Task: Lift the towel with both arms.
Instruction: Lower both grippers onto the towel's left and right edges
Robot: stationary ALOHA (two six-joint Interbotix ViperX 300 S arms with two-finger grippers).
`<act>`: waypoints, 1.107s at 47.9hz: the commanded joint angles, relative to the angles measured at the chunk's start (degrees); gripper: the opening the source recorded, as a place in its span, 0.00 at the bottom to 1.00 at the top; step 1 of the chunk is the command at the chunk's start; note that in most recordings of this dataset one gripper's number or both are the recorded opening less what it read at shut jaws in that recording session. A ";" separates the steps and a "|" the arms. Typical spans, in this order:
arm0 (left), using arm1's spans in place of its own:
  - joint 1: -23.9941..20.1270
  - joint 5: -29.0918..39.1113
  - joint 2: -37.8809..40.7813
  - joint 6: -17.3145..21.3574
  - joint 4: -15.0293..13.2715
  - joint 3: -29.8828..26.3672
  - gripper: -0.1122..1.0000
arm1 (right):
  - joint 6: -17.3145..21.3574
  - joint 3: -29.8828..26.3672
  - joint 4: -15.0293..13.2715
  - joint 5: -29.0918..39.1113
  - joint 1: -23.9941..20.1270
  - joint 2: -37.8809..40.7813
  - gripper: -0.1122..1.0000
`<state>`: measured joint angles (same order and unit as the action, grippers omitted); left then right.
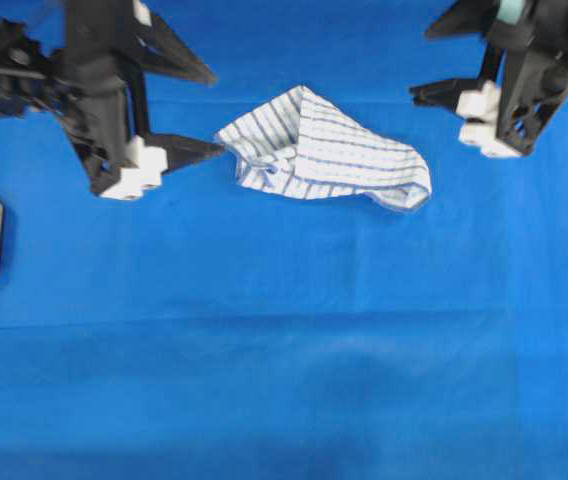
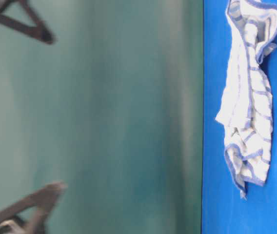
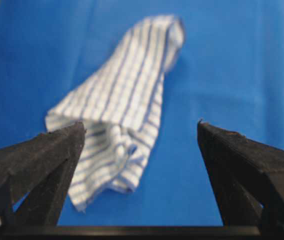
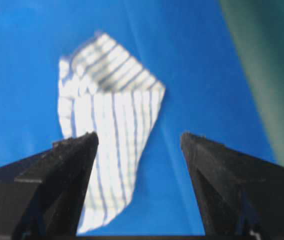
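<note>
left end effector (image 3: 141, 131) spread wide, right end effector (image 4: 139, 140) likewise, crumpled striped towel (image 1: 324, 150) lying untouched between them on blue cloth (image 1: 284, 350)

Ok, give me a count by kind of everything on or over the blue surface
Towel: 1
Grippers, left and right: 2
Blue surface: 1
Total: 4

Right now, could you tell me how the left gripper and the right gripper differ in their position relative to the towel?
The left gripper is high above the table, clear of the towel's left corner, while the right gripper stands clear of the towel's right end. The left gripper's fingers are both plain in the overhead view; the right gripper's are partly cut off at the top edge. Both are open and hold nothing.
</note>
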<state>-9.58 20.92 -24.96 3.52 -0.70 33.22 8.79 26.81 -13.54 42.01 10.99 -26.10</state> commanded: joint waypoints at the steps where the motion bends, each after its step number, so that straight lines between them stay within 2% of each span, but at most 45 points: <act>1: 0.09 -2.81 0.70 0.18 -0.09 1.14 0.90 | 1.05 2.81 0.09 -3.16 -0.18 -0.79 0.71; 16: -0.26 -16.61 7.65 0.26 -0.09 8.79 0.90 | 4.66 13.10 0.00 -11.60 -0.09 1.93 0.71; 26: -0.26 -24.87 15.64 0.26 -0.09 11.69 0.90 | 5.27 17.84 0.09 -17.75 -0.18 7.21 0.71; 36: -0.26 -29.53 23.99 0.62 -0.09 11.16 0.90 | 5.98 20.13 0.09 -23.82 0.26 13.01 0.71; 41: -0.44 -31.64 28.04 2.29 -0.09 10.81 0.90 | 5.98 20.74 0.09 -27.16 0.79 16.17 0.71; 53: -1.49 -34.80 32.78 3.43 -0.09 10.63 0.90 | 5.98 20.57 0.09 -30.76 1.49 22.15 0.71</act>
<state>-10.63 -12.74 8.00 6.86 -0.70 44.74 14.68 48.25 -13.54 12.30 12.13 -4.48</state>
